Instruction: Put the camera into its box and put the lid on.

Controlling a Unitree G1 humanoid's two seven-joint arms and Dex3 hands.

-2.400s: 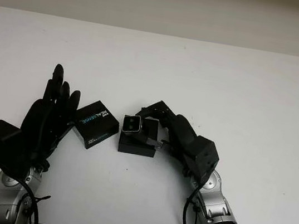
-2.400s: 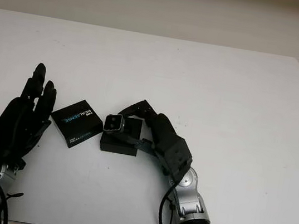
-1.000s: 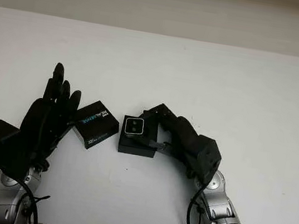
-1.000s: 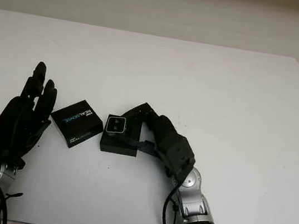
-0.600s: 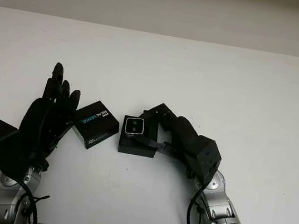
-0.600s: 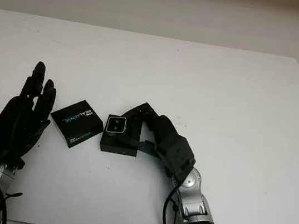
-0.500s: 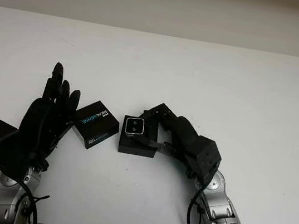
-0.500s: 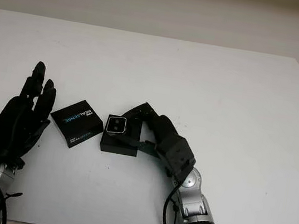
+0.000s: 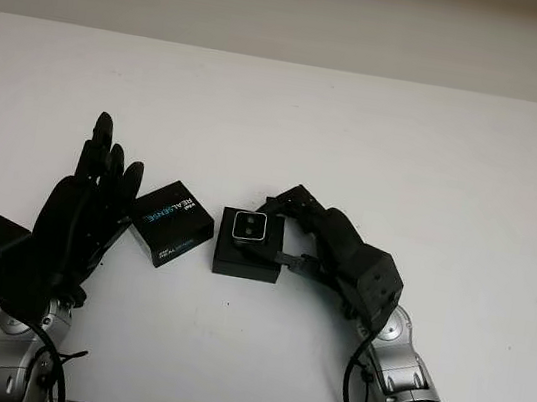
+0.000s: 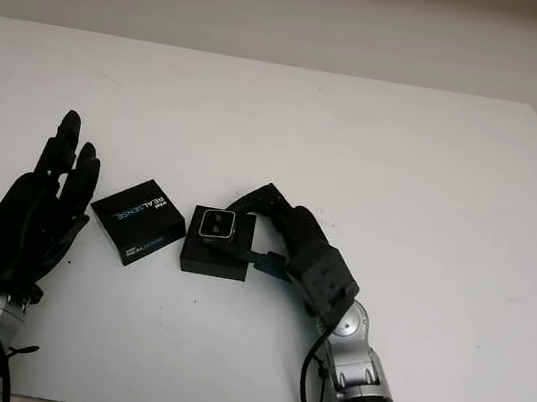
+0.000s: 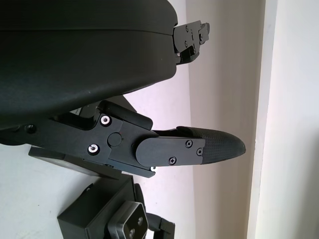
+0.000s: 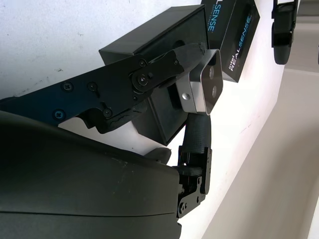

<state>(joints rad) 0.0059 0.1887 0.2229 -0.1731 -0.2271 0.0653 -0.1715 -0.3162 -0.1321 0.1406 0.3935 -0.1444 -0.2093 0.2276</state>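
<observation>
Right hand [image 9: 289, 234], coming in from 5 o'clock, fingers curled around the camera [image 9: 249, 225] and pinching it from two sides, holding it over the open box [image 9: 247, 255] near table centre. The right wrist view shows the camera's lower part at the box mouth, lens face out and not yet seated (how deep it sits I cannot tell).

Step in hand, as I judge it: camera into box, nearly done. The next move calls for lowering it square into the cavity, releasing, then fetching the lid.

Left hand [image 9: 85, 209] at 8 o'clock is raised, open and holding nothing, its fingertips just beside the lid [image 9: 174, 223].

Lid lies flat on the table [image 9: 290, 123] at 9 o'clock of the box, close but apart from it and rotated against it, so it will need turning to line up.

Materials:
- Camera: small rounded block, silver metal shell, dark glossy front with two round lenses; rigid and likely slippery.
- Box: matte black card, square, with sharp corners and thin walls.
- Lid: same matte black card, shallow, with white and blue print on top.
- Table: smooth white top, plain out to the far edge at 12 o'clock.
</observation>
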